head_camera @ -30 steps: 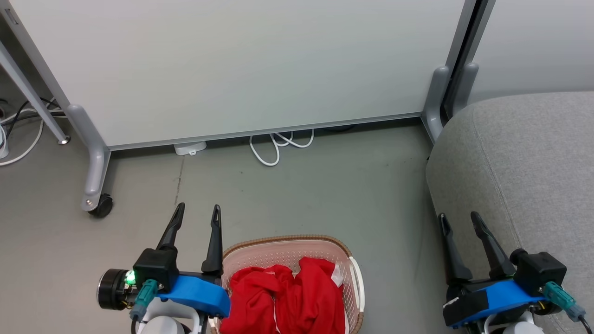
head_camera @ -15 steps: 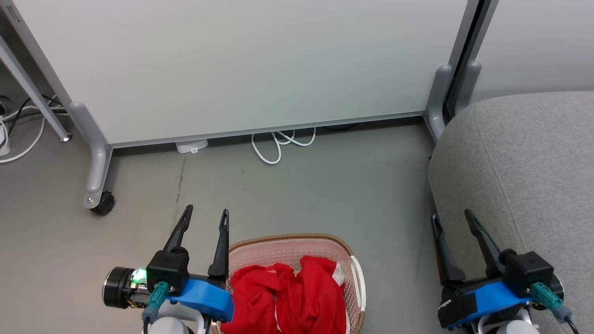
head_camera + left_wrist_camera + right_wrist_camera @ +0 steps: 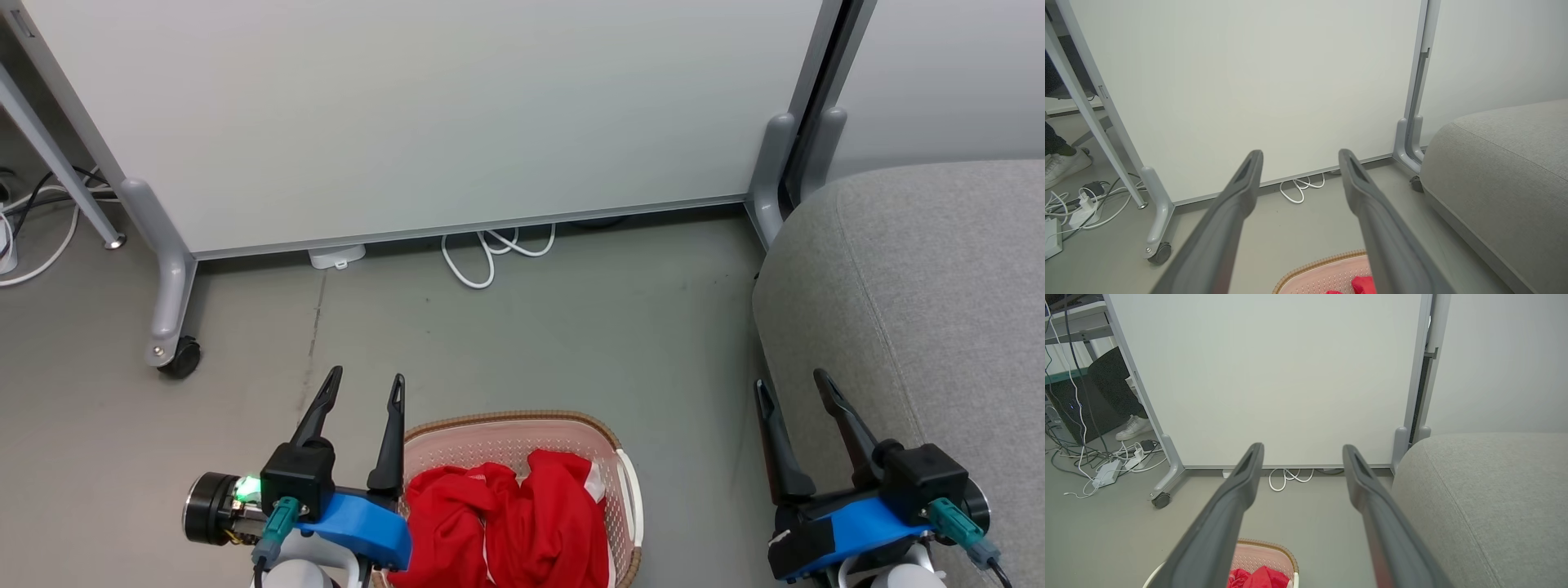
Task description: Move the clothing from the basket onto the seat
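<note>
Ahead, a pale partition panel point(image 3: 424, 114) fills the far side, standing on grey legs. The grey sofa seat point(image 3: 922, 269) takes up the right side, bare of clothes, with its rounded corner near one of the panel's legs. The grey floor point(image 3: 571, 327) lies between them.

The basket point(image 3: 506, 422) sits on the floor at the bottom of the head view, well apart from the seat. The red clothing point(image 3: 506, 523) is bunched inside it, with a bit of white trim showing at its right.

The left gripper point(image 3: 366, 377) hangs just beside the basket's left rim, jaws wide with nothing between them. The right gripper point(image 3: 790, 380) hangs at the seat's front edge, jaws wide too and holding nothing. Compared with a second ago, both have drawn slightly inward and lower in the head view. The basket, clothing and seat lie as they did, apart from a small shift of the whole picture.

A white cable point(image 3: 490, 253) loops under the panel, and a black wheel point(image 3: 181, 357) sits at its left leg.
</note>
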You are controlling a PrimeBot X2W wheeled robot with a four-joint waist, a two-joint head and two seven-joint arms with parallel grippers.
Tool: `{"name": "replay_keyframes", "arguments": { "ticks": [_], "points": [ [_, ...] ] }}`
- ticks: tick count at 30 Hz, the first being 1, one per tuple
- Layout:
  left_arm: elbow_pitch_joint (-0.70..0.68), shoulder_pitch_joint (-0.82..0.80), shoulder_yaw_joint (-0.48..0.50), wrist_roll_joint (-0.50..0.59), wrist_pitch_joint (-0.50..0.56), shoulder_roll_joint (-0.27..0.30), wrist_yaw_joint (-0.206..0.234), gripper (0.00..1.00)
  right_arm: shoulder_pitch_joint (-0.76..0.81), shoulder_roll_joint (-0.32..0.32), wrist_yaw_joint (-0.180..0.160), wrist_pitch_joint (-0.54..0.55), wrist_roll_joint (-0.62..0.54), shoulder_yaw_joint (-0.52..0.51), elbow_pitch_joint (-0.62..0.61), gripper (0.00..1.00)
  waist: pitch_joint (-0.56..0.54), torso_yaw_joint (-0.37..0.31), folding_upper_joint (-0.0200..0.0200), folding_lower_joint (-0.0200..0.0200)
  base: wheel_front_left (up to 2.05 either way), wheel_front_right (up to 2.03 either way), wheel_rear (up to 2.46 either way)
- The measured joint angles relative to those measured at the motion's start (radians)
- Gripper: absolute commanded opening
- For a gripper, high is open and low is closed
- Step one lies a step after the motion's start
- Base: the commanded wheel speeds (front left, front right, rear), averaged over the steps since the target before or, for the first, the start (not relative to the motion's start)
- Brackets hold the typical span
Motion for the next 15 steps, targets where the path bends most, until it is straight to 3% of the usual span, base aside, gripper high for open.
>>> {"name": "replay_keyframes", "arguments": {
  "ticks": [8, 15],
  "points": [
    [0.038, -0.051, -0.026, 0.017, -0.001, 0.004, -0.029, 1.0, -0.018, 0.0, 0.0, 0.0, 0.0, 0.011, -0.007, 1.0, 0.025, -0.013, 0.0, 0.0, 0.0, 0.0, 0.0],
    [0.133, -0.184, -0.108, 0.043, -0.001, 0.053, -0.053, 1.0, -0.056, -0.001, 0.0, 0.0, 0.0, 0.015, -0.024, 1.0, 0.095, -0.039, 0.0, 0.0, 0.0, 0.0, 0.0]
  ]
}}
